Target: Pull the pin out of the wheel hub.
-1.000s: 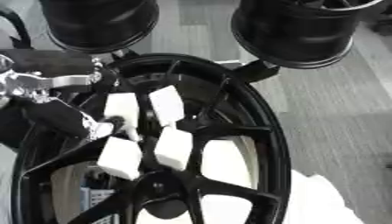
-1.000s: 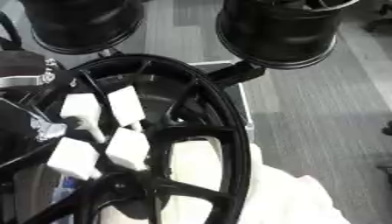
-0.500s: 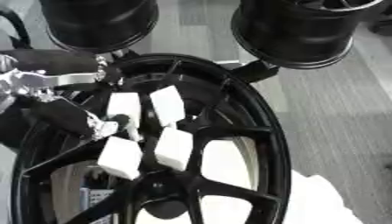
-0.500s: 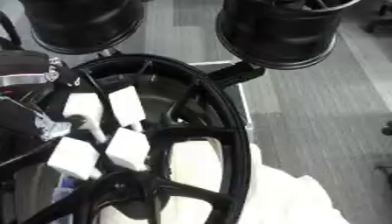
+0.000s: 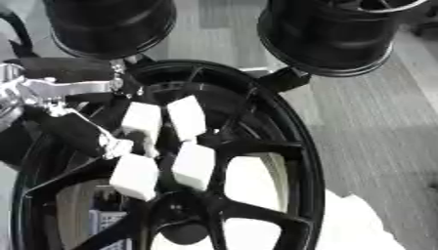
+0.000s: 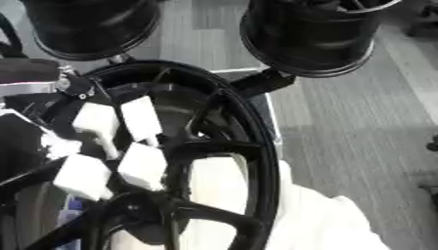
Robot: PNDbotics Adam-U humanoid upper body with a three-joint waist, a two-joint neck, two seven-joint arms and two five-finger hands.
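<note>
Black wheel hub (image 5: 256, 146) fills centre, two black drums at 11 and 1 o'clock behind. Four white blocks (image 5: 186, 117) sit among its spokes. Left hand (image 5: 64, 124) at 9 o'clock reaches in; finger state cannot tell. Pin not discernible.

The robot's left hand (image 5: 81, 124) is mostly black, with shiny silver metal parts — little screws show on them. Its fingers (image 5: 137, 175) end in thin silver tips.
</note>
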